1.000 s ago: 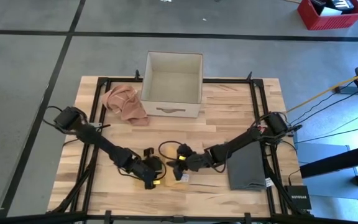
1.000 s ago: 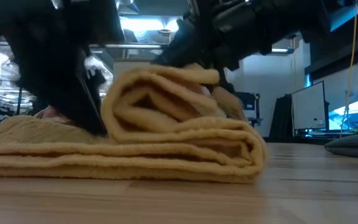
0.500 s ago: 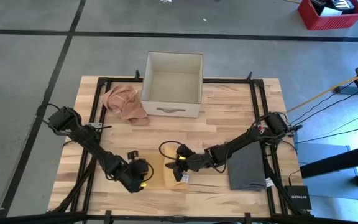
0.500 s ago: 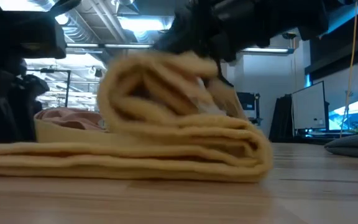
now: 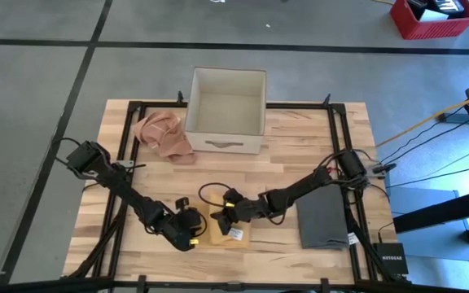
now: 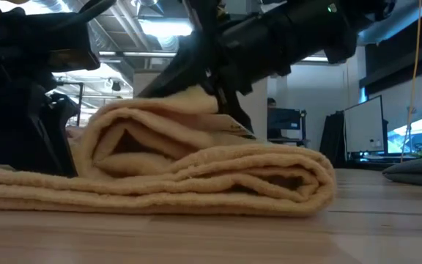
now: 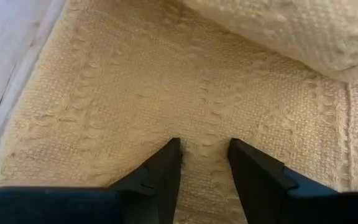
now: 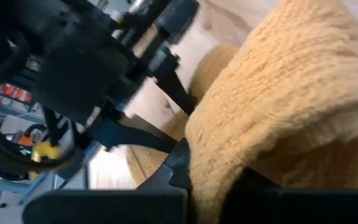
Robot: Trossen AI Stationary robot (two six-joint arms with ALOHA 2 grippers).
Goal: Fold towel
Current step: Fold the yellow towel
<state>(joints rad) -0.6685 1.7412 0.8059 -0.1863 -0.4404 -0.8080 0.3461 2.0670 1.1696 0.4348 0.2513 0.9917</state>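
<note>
A yellow towel (image 5: 228,231) lies folded near the table's front edge. Its bottom layer is flat on the wood and an upper flap (image 6: 160,125) is doubled over it in a loose roll. My right gripper (image 5: 231,212) is above the flap and shut on it. My left gripper (image 7: 204,148) stands open at the towel's left part, fingers slanting down onto the flat bottom layer (image 7: 135,93). In the low view it is the dark mass (image 6: 20,110) left of the roll. My left gripper sets both open fingertips (image 7: 171,149) on the towel's flat bottom layer near its left edge, slanting down from the table's left. Nothing is pinched between them. My right gripper pinches the upper flap's edge (image 8: 229,143) between its two fingers, coming from the table's right at a shallow downward slant. The flap (image 6: 196,99) droops slack from the fingers onto the layers below.
A beige open box (image 5: 226,99) stands at the table's far middle, with a crumpled pink cloth (image 5: 163,134) to its left. A folded grey cloth (image 5: 324,218) lies at the right front. Black frame rails (image 5: 120,163) run along the table's sides.
My left gripper has drawn back from the fold toward the table's left edge and stays open on the bottom layer. My right gripper has carried the flap leftward and down. The roll now sits lower and reaches farther left over the bottom layer.
</note>
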